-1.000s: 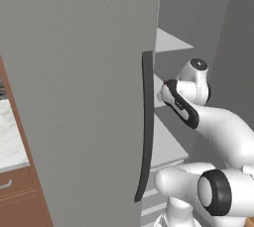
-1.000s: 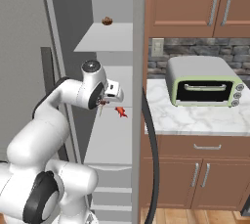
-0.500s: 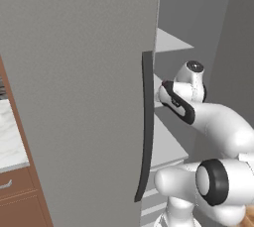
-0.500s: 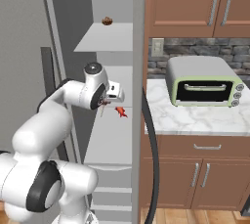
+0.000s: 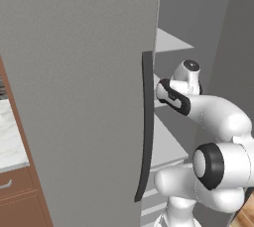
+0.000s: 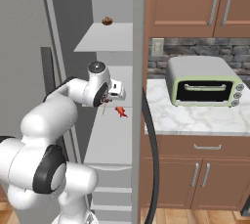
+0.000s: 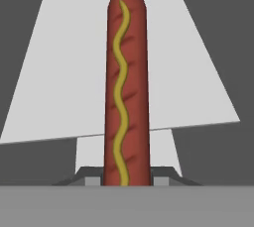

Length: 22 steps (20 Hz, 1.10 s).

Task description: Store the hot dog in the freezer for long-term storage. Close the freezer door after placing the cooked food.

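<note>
While the gripper clamps it, the reddish-brown hot dog shows a wavy yellow mustard line.

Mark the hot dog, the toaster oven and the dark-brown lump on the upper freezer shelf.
hot dog (image 7: 126, 92): hand view, middle of its length, on the mustard line.
toaster oven (image 6: 204, 92): right base view, centre of its dark glass door.
dark-brown lump (image 6: 107, 21): right base view, middle of the lump.

The hot dog has a smooth, faintly glossy reddish skin with a matt yellow mustard squiggle along it. Behind it the freezer shelf is plain matt white, and the freezer door is flat matt grey. Right of the freezer, the counter looks like polished veined marble over brown wood cabinets.
</note>
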Motion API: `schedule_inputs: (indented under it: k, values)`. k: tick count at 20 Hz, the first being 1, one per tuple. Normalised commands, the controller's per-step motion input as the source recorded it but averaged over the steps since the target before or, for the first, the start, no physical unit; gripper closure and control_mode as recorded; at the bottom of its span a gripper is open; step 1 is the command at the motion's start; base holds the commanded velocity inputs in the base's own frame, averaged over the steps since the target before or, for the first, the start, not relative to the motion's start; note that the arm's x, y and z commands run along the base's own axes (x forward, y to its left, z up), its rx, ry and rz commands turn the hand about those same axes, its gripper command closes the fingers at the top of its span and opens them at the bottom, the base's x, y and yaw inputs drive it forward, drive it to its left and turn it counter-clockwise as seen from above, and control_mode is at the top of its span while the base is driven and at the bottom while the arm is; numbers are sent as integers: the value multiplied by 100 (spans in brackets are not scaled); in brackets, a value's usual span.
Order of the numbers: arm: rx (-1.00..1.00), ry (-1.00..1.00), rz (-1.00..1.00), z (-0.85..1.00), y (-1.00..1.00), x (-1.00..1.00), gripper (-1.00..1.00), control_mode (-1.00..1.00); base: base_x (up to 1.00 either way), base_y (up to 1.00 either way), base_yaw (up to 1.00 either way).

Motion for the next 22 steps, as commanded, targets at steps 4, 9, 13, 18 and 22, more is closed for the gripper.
schedule_inputs:
  k: [4,9,13,18,22]
  values:
    - [4,0,1,0,0,16,100,-100,0,0,0]
    - [0,0,0,-5,0,8,100,-100,0,0,0]
    - [0,0,0,-10,0,16,100,-100,0,0,0]
    - [0,0,0,-9,0,24,100,-100,0,0,0]
    - [0,0,0,-4,0,30,100,-100,0,0,0]
